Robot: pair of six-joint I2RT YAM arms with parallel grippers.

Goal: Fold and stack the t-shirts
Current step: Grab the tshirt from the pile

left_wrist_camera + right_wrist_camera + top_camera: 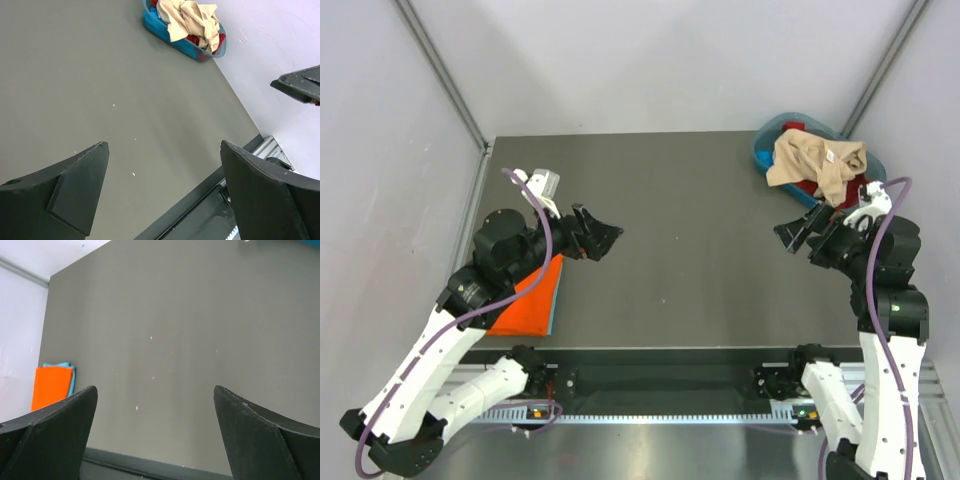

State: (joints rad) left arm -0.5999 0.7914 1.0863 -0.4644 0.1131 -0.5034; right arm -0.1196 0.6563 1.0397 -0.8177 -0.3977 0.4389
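On the left of the grey table (690,260), at about 8 o'clock, lies an orange t-shirt (530,300). It is folded flat into a neat shape. Under it is a blue t-shirt (554,312). Only a thin blue edge of that one peeks out on the side and at the far end. The left arm (470,290) is above this little pile and hides part of it in the top view.

Next comes the left gripper (603,238), at about 9 o'clock on the table. It hangs in the air above the bare table and points toward 3 o'clock. Its two black fingers (75,185) are spread wide apart. Nothing is between them.

The middle of the table has nothing on it but a few tiny pale specks.

The right gripper (798,232) is at about 3 o'clock. It points back toward 9 o'clock, so the two grippers face each other, well apart. Its fingers (270,430) are wide apart too, and they hold nothing.

In the far right corner, at about 1 o'clock, sits a blue tub (763,152). A beige t-shirt (815,160) lies crumpled on top of it and hangs over the rim. A red t-shirt (810,188) shows under the beige one. Neither is folded. The right gripper is near the tub but does not touch it.
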